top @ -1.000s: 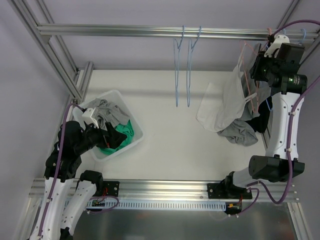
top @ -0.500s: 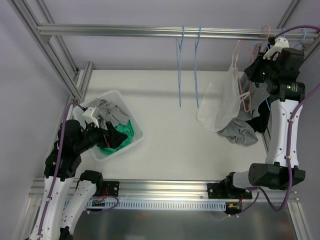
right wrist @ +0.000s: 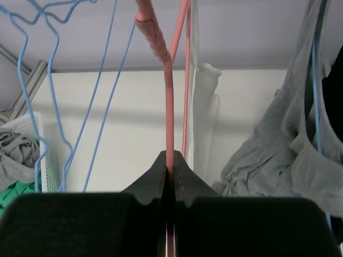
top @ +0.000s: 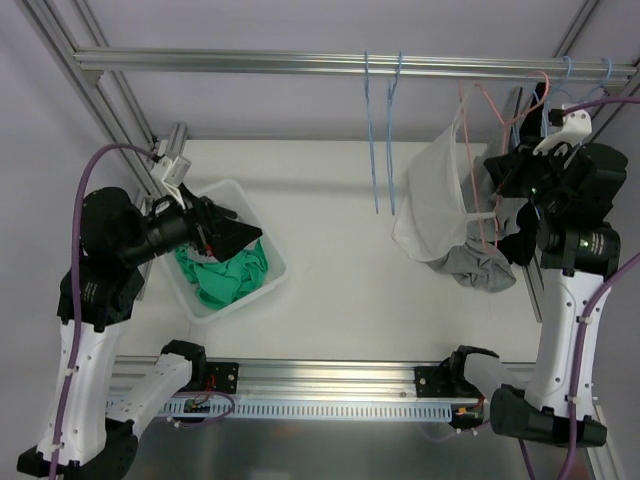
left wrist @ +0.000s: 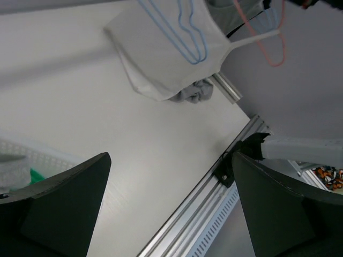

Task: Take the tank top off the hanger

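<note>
A white tank top (top: 432, 195) hangs on a pink hanger (top: 482, 105) below the top rail at the right. My right gripper (top: 497, 182) is shut on the hanger's pink wire (right wrist: 168, 112), which passes straight up between the fingertips (right wrist: 170, 167). The tank top (right wrist: 206, 120) hangs just right of that wire. Its lower edge drapes toward the table. My left gripper (top: 232, 232) is open and empty above the white basket (top: 268, 250). Its wrist view looks across the table at the tank top (left wrist: 161, 59) and the hanger (left wrist: 269, 52), with the fingers (left wrist: 53, 206) wide apart.
Two empty blue hangers (top: 382, 130) hang from the rail (top: 300, 62) at centre. Grey and dark garments (top: 480, 262) hang and pile at the right behind the tank top. The basket holds green and grey clothes (top: 222, 275). The frame's front rail (left wrist: 214, 198) runs along the near edge.
My left arm has lifted higher above the basket. My right arm has drawn the pink hanger and tank top leftward. The blue hangers have swung.
</note>
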Controlling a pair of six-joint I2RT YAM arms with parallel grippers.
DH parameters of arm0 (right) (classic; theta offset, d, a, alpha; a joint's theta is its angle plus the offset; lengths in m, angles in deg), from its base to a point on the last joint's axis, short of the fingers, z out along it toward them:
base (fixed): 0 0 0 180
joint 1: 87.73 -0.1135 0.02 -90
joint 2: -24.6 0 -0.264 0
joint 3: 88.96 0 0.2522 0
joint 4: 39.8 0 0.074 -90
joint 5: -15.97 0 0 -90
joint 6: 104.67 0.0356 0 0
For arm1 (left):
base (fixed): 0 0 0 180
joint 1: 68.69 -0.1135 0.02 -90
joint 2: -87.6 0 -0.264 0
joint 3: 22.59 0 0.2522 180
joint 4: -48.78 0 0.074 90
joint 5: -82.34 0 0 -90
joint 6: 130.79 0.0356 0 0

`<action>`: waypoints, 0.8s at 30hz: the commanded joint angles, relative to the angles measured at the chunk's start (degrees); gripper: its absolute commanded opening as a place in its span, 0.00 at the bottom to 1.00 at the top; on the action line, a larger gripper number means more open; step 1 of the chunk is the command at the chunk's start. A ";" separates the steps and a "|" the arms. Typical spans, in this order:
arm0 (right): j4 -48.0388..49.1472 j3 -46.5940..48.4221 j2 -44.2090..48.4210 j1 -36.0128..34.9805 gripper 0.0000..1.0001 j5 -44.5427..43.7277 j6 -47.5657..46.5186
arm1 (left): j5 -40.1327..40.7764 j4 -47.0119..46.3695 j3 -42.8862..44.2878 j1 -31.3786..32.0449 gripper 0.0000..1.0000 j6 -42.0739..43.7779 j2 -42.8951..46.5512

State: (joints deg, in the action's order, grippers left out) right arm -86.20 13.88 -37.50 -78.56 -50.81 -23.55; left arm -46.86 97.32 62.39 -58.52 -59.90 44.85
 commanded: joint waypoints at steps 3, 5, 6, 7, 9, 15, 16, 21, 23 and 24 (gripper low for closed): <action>-6.71 -2.24 8.66 0.24 0.00 0.42 1.41 | 1.04 -6.31 14.17 9.05 0.99 -1.28 -10.05; -12.06 -2.33 10.50 0.24 0.01 0.68 1.24 | 7.60 -7.18 17.44 14.50 0.99 0.30 -13.14; -13.92 -2.42 12.52 0.15 0.00 0.86 1.24 | 9.56 -7.62 20.42 19.31 0.99 0.65 -16.29; -15.77 -2.42 13.67 0.23 0.00 0.86 1.24 | 11.06 -8.24 21.75 21.36 0.99 1.35 -17.89; -20.43 -2.68 17.69 0.15 0.00 0.34 1.24 | 15.70 -10.96 25.00 27.23 0.99 2.24 -22.53; -23.78 -5.67 27.99 -2.04 0.00 1.38 5.10 | 26.78 -16.76 34.92 40.77 0.99 12.31 -35.88; -24.74 -5.23 29.66 -2.57 0.00 1.04 5.02 | 28.03 -16.94 36.43 42.19 0.99 13.91 -37.75; -31.86 1.35 30.73 -5.82 0.00 -1.60 4.67 | 29.71 -17.65 46.88 46.25 0.89 17.80 -49.16; -33.53 2.85 30.73 -6.79 0.00 -1.95 4.84 | 28.48 -17.73 50.31 46.86 0.80 17.88 -52.42; -33.97 3.20 30.82 -8.10 0.00 -2.13 4.84 | 28.22 -17.91 51.29 47.21 0.75 18.41 -53.40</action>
State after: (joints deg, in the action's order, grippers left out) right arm -117.63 14.75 -6.31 -84.61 -51.90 -19.73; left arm -20.26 82.77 108.29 -11.99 -45.30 -7.45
